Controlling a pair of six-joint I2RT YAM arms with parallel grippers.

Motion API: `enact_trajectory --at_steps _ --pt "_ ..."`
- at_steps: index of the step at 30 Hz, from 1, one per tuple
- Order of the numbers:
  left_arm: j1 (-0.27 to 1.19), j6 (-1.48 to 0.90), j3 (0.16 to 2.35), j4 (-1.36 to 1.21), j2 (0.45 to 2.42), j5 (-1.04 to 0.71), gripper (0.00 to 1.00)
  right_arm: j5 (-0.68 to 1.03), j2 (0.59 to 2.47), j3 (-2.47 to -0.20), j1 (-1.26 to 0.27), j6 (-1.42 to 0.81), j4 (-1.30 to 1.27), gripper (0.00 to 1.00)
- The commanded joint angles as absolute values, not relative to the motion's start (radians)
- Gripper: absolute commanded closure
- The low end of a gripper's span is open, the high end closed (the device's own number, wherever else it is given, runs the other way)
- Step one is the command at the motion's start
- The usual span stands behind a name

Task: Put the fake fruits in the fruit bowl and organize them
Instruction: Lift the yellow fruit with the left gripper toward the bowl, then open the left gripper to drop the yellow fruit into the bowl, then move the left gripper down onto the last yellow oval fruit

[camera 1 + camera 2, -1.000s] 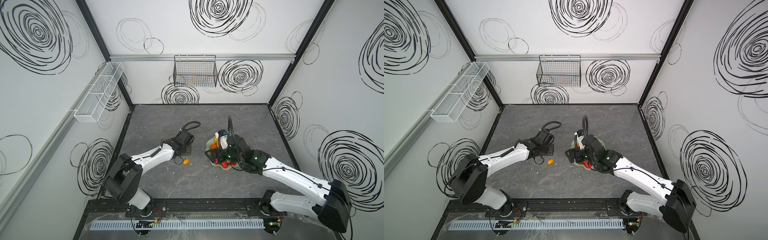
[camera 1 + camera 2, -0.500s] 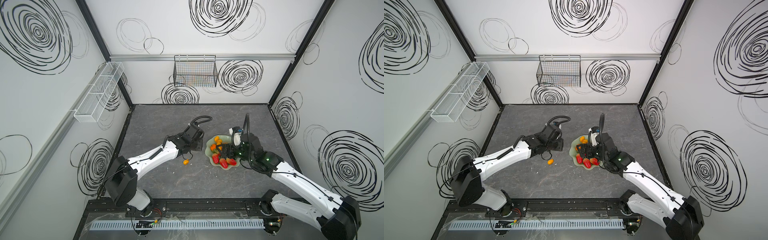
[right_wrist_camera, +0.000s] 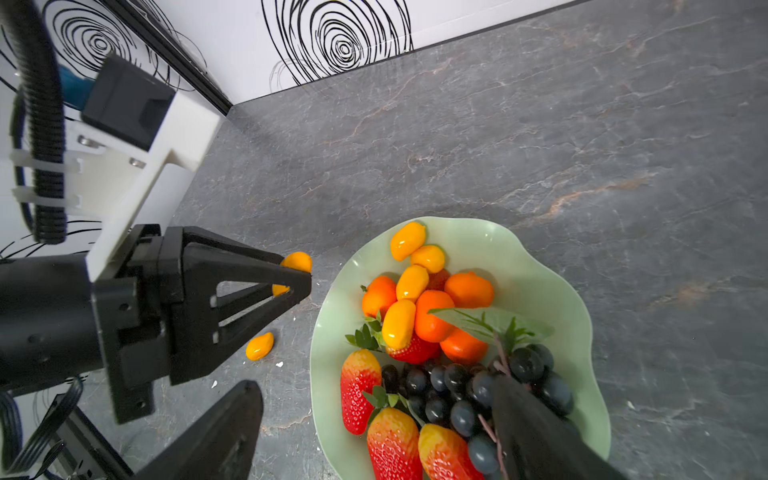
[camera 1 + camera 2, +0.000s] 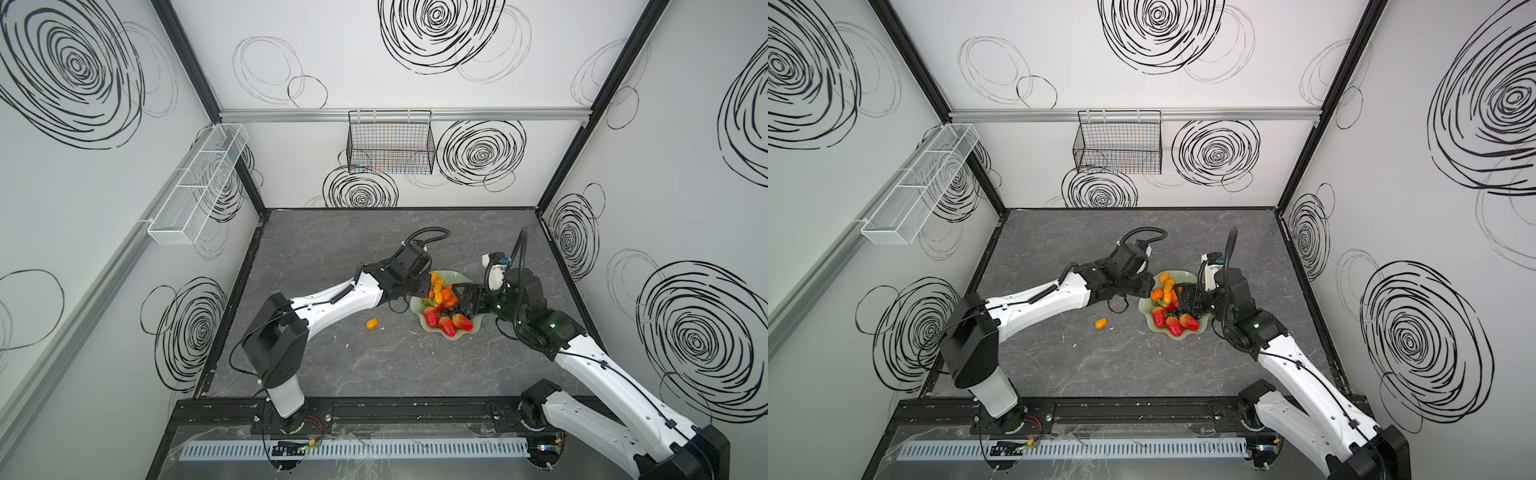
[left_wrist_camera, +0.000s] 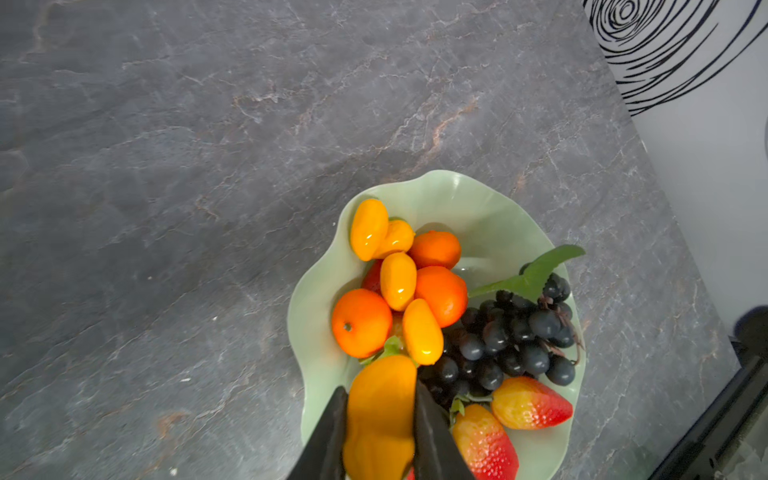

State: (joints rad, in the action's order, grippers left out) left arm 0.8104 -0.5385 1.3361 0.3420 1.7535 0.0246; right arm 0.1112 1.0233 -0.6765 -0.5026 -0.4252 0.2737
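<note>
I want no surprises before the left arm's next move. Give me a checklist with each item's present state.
1. The left gripper shut on the held kumquat: ok.
2. Held kumquat past the fruit bowl rim: cannot tell; it sits at the edge.
3. The right gripper open, apart from the left gripper: ok.
4. The grape bunch inside the fruit bowl: ok.
5. Every fruit in the fruit bowl: not ok; the loose kumquat lies on the table.

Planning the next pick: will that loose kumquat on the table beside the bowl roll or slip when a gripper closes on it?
Probably slippery: the loose kumquat shows a glossy skin with highlights. Its smooth oval shape on the flat table suggests it may roll or squirt sideways if pinched off-centre. It looks small, likely light.
</note>
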Motion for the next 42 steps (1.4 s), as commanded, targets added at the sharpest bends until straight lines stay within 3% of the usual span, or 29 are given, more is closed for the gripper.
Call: enact_trajectory --at_steps 1,7,14,19,26,35,42 --pt "0.823 -0.527 1.396 0.301 1.808 0.009 0.72 0.131 1.018 -0.662 -0.481 -0.416 0.285 0.09" --pt "0.837 -0.515 1.442 0.292 1.887 0.007 0.71 0.146 1.006 -0.644 -0.472 -0.416 0.278 0.10" --pt "0.837 -0.518 1.443 0.277 1.903 0.002 0.57 0.151 1.001 -0.641 -0.470 -0.409 0.275 0.10" --pt "0.836 -0.517 1.432 0.283 1.865 0.020 0.56 0.173 0.999 -0.639 -0.472 -0.402 0.265 0.10" --pt "0.832 -0.533 1.281 0.277 1.680 0.086 0.55 0.170 1.005 -0.650 -0.527 -0.406 0.251 0.10" --pt "0.781 -0.621 0.896 0.279 1.333 0.148 0.56 0.056 1.112 -0.702 -0.740 -0.435 0.206 0.10" --pt "0.733 -0.667 0.713 0.313 1.163 0.174 0.56 0.014 1.234 -0.761 -0.869 -0.467 0.174 0.10"
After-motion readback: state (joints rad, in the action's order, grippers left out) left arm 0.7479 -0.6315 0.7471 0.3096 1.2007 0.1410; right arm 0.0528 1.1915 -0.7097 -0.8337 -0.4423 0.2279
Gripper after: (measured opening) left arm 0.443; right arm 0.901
